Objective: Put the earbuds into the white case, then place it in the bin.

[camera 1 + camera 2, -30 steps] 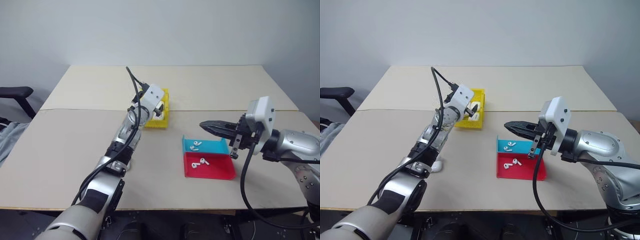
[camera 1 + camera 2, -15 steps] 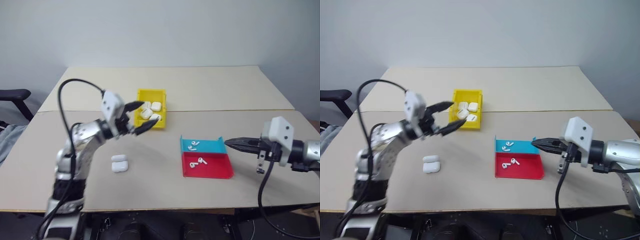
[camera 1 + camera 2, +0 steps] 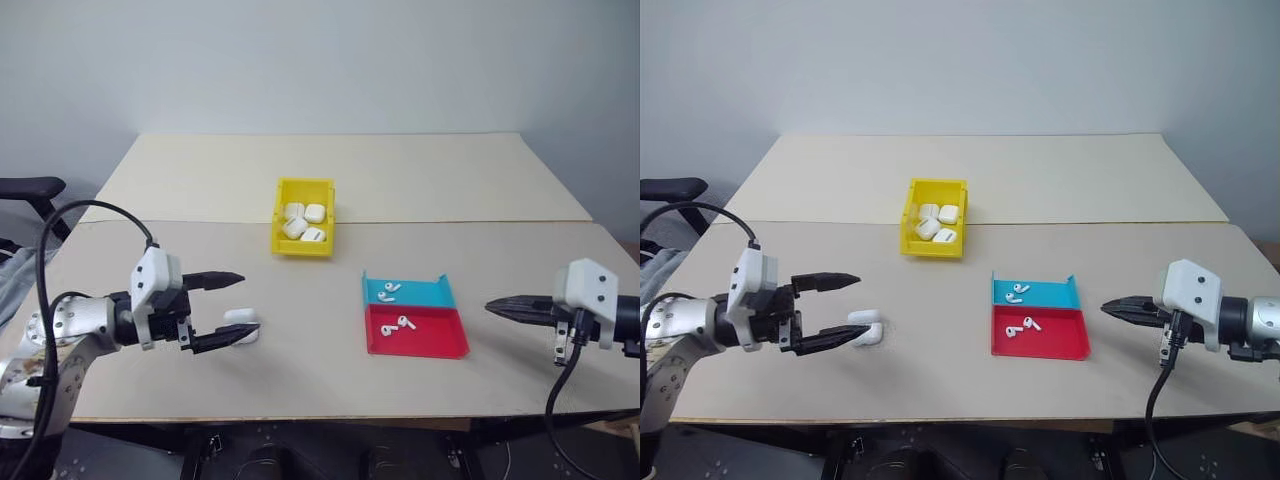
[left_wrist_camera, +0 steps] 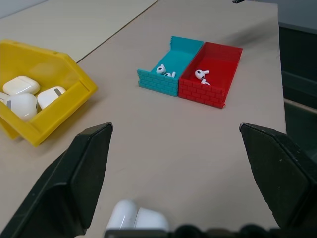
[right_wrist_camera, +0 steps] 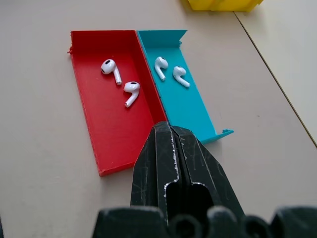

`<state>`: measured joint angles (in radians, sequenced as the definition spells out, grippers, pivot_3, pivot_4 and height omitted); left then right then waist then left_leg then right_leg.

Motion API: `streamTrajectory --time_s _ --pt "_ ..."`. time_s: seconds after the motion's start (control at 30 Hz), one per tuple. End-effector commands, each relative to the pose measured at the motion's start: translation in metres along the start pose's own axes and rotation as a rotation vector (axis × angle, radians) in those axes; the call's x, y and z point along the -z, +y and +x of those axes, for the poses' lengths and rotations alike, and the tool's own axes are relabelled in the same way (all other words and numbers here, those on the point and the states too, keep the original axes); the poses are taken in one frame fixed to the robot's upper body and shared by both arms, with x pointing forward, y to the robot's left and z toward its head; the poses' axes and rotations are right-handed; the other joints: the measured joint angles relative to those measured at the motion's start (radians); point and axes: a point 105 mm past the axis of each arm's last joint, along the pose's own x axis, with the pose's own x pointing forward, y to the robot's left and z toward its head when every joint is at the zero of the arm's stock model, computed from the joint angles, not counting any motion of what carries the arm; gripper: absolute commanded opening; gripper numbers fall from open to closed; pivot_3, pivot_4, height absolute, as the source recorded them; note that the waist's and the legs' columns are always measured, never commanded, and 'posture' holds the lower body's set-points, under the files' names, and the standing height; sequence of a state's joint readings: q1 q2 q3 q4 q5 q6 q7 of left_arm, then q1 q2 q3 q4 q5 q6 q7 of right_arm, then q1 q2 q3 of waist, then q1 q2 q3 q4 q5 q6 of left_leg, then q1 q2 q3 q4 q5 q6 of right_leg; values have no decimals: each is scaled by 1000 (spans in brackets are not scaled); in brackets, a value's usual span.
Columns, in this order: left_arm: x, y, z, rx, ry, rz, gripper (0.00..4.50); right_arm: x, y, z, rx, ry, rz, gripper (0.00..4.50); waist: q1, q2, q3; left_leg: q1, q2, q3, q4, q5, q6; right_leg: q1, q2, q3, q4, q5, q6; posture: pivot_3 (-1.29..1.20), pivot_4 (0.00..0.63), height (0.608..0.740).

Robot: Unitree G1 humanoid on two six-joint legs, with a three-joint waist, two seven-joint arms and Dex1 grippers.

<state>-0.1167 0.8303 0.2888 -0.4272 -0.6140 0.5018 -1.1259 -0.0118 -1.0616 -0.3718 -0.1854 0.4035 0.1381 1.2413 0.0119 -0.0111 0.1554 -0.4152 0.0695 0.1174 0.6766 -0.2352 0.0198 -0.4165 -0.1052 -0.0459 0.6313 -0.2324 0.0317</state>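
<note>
Earbuds (image 5: pixel 118 79), 4 in all, are seen with stems lying flat in the red and blue tray (image 3: pixel 415 325), between the spread, empty left hand (image 3: pixel 228 308) and the clenched right hand (image 3: pixel 497 306).

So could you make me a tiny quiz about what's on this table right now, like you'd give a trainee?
1. True or false: the yellow bin already holds white cases.
2. How many earbuds lie in the red and blue tray? A) two B) four C) six
3. Which gripper has its fingers spread wide near the lone white case on the table?

Key:
1. True; several cases lie in it.
2. B; two in the red half, two in the blue half.
3. The left gripper; the right gripper is shut and empty, beside the tray.
</note>
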Motion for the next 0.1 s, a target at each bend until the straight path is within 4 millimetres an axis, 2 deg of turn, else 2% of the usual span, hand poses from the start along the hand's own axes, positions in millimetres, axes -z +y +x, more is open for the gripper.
streamTrajectory --time_s 0.03,0.1 --pt "-16 -3 -3 4 -21 45 4477 -13 -5 -2 6 -20 -53 0 0 0 0 0 0 0 0 0 0 0 0 0 0 0 0 0 150 740" --pt "-17 -5 -2 12 -23 45 4477 -14 -4 0 -4 -27 -57 0 0 0 0 0 0 0 0 0 0 0 0 0 0 0 0 0 150 740"
